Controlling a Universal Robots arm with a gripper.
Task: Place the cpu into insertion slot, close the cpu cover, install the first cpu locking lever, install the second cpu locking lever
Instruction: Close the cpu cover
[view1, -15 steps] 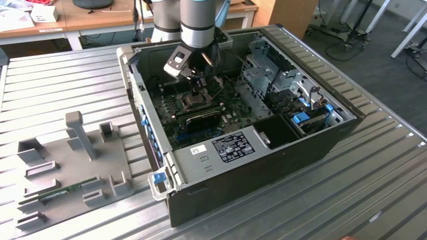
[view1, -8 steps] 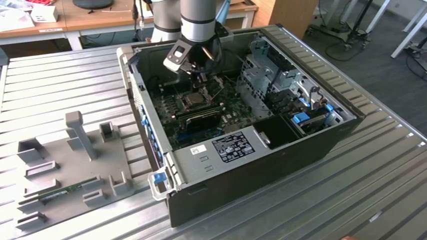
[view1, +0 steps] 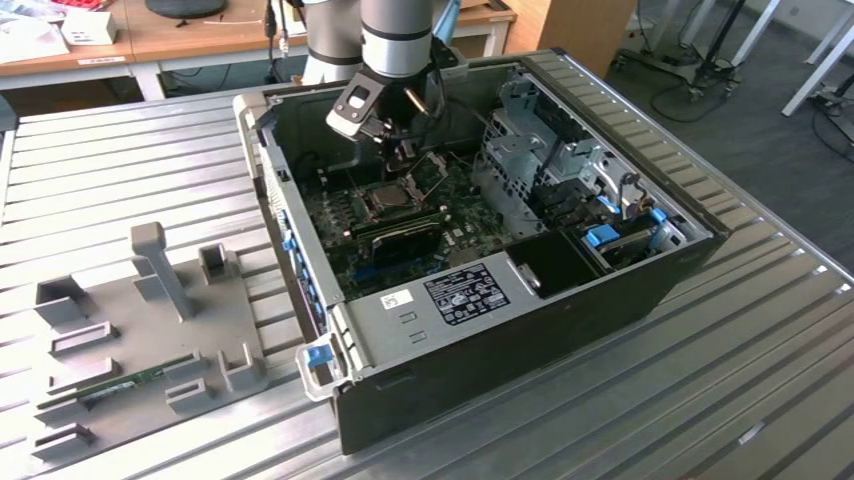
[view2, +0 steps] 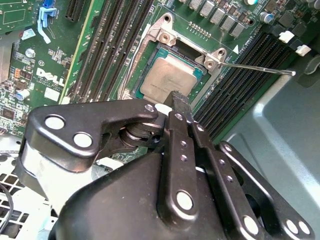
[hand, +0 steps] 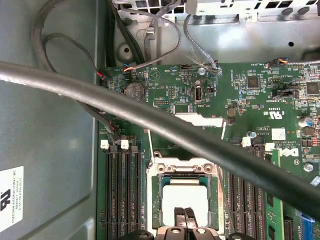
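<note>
My gripper (view2: 180, 102), its two fingers pressed together with nothing between them, points its tip at one edge of the cpu (view2: 167, 75) in the second wrist view. I cannot tell whether the tip touches the metal. In the first wrist view the same paired tips (hand: 185, 215) sit over the edge of the pale square.

The cpu lies flat inside the insertion slot (view2: 162, 35), ringed by the slot's silvery rim, with its top uncovered. A thin metal lever (view2: 260, 67) juts out from one corner of the rim, raised off the board. Long black memory slots (view2: 115, 40) run along both sides of the insertion slot.

In the exterior view I reach down into an open computer case (view1: 641, 270) lying on its side on a ribbed metal counter (view1: 747, 380). The case holds the green motherboard (view1: 400, 250). A grey holder (view1: 134, 330) with upright pegs lies on the counter at the exterior view's left, well apart from the case, and carries a narrow green strip (view1: 127, 383).

The cpu is a small flat square with a dull silvery-grey top and rounded corners, framed by a thin green border. A thick dark cable (hand: 150, 115) crosses the first wrist view above the board.
</note>
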